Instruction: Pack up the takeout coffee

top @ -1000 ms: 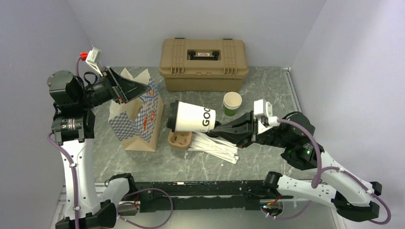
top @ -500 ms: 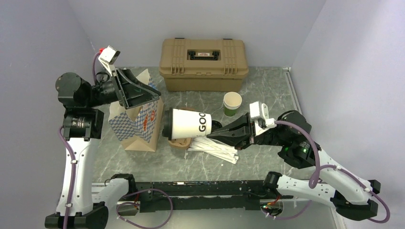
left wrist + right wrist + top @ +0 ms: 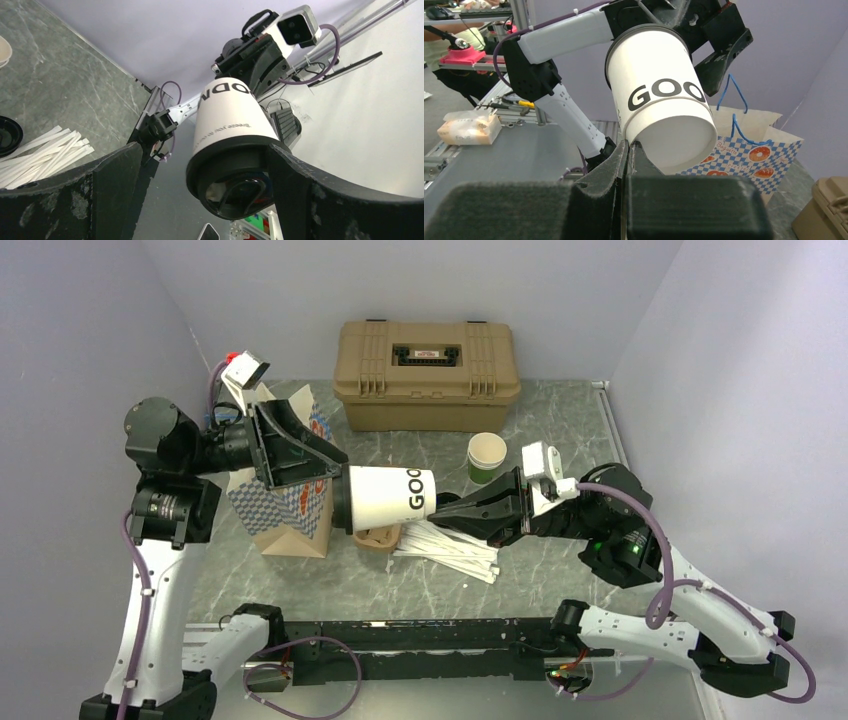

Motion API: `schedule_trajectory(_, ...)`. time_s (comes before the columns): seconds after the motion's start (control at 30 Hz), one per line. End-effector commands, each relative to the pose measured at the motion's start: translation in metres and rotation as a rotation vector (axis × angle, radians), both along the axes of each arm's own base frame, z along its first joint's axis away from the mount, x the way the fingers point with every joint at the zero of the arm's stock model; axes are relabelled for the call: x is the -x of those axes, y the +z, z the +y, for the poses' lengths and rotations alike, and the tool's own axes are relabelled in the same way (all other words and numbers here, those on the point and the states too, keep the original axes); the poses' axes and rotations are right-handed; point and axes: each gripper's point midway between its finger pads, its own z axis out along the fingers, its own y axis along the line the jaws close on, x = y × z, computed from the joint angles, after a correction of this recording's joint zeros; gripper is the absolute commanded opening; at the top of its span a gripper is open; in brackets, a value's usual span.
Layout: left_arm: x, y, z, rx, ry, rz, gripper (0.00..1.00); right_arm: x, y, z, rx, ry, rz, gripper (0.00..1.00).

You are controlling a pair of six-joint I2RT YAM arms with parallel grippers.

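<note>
The takeout coffee [image 3: 385,498] is off the surface [image 3: 560,430], lying on its side in the air between the two arms. It is a white paper cup with dark "GOO" lettering and a black lid [image 3: 232,185], with the lid end pointing left and the base pointing right.

The right fingers [image 3: 438,511] are pressed together on the rim of the cup's base and carry it from that end. In the right wrist view they [image 3: 610,167] meet just under the bottom edge of the cup.

The left fingers [image 3: 325,450] stand spread wide and grip nothing. They sit on either side of the lid end, and in the left wrist view one dark pad [image 3: 115,170] shows to the left of the lid and the other to its right. Whether either pad touches the lid cannot be told.

Just behind and below the left fingers stands a blue-and-white checked paper bag [image 3: 285,515] printed with doughnuts, its mouth open at the top. The cup's lid end hangs beside the bag's upper right edge, outside the bag.

Under the cup lie a bundle of white paper-wrapped sticks [image 3: 445,548] and a brown cardboard holder [image 3: 378,537]. A green paper cup [image 3: 486,458] stands farther back, in front of a closed tan hard case [image 3: 425,360].
</note>
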Motion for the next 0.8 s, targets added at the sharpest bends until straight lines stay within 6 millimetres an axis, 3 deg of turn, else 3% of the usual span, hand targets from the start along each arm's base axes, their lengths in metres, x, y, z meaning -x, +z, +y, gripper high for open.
schedule_trajectory(0.0, 0.028, 0.015, 0.0, -0.009, -0.048, -0.122, 0.99, 0.0, 0.035, -0.01, -0.09, -0.035, -0.045, 0.0)
schedule_trajectory(0.3, 0.038, 0.02, -0.001, -0.009, -0.069, -0.15, 0.99, -0.006, 0.035, -0.011, -0.091, -0.067, -0.046, 0.0)
schedule_trajectory(0.77, 0.032, 0.014, -0.002, -0.014, -0.058, -0.126, 0.99, -0.006, 0.038, -0.005, -0.094, -0.05, -0.055, 0.0)
